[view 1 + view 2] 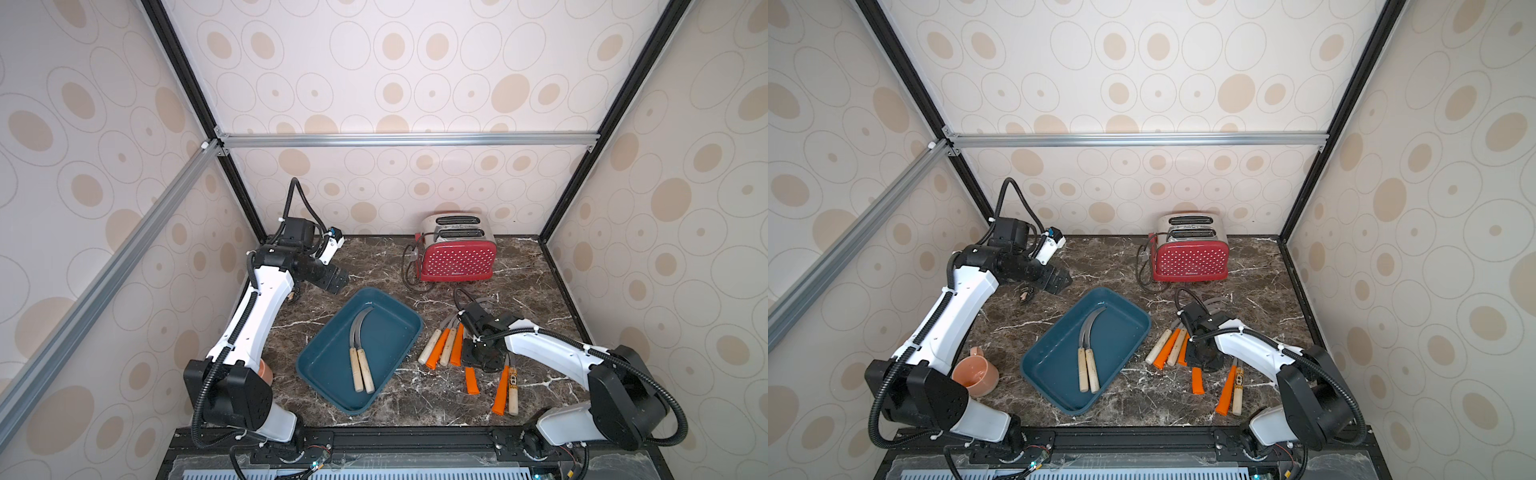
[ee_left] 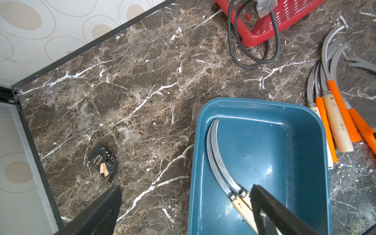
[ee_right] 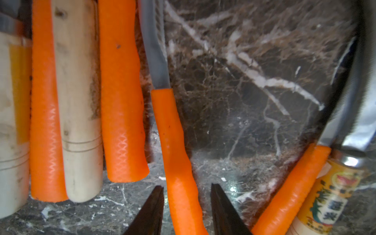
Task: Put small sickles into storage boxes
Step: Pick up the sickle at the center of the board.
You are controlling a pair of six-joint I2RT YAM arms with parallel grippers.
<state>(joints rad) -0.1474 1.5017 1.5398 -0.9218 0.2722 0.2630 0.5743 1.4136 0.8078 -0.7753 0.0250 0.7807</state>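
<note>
The dark teal storage box (image 1: 390,332) (image 1: 1121,328) (image 2: 274,152) lies mid-table and holds two wooden-handled small sickles (image 1: 360,357) (image 1: 1088,357) (image 2: 219,162). Several more sickles (image 1: 442,345) (image 1: 1169,349), with orange and wooden handles, lie on the marble to its right, and another pair (image 1: 507,390) lies nearer the front. My right gripper (image 1: 478,365) (image 3: 187,203) is low over one orange handle (image 3: 175,142). Its jaws straddle that handle with a small gap on each side. My left gripper (image 1: 338,282) (image 2: 186,189) hangs wide open and empty above the box's far left rim.
A red polka-dot toaster (image 1: 455,255) with a looped black cord (image 1: 409,266) stands at the back. A peach cup (image 1: 976,374) sits front left by the left arm. A small black wrapper (image 2: 102,162) lies on the marble left of the box.
</note>
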